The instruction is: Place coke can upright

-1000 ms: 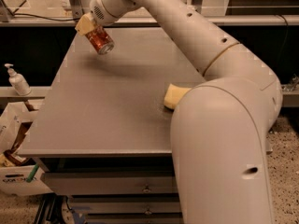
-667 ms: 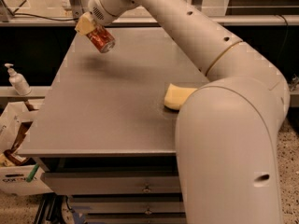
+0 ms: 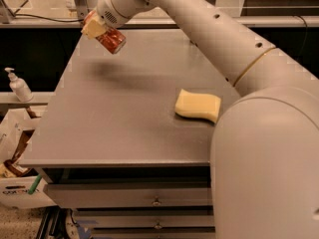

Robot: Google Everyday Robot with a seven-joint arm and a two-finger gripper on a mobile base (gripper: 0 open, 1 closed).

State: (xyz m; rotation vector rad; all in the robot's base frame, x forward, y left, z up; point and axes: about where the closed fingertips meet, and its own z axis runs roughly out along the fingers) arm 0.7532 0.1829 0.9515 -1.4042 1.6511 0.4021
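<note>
The robot's big white arm (image 3: 214, 39) reaches from the right side over the grey desk (image 3: 124, 118) to its far left part. Under the desk top there are drawers (image 3: 154, 199) with small knobs. A yellow sponge (image 3: 198, 105) lies flat on the desk near the right edge. The gripper (image 3: 99, 29) hangs in the air above the far left corner, and it is closed around the coke can (image 3: 113, 40). The red can is tilted, with its lower end pointing down and to the right, and it does not touch the desk. Its lettering is too blurred to read. A white pump bottle (image 3: 19, 86) stands on a shelf at the left.
</note>
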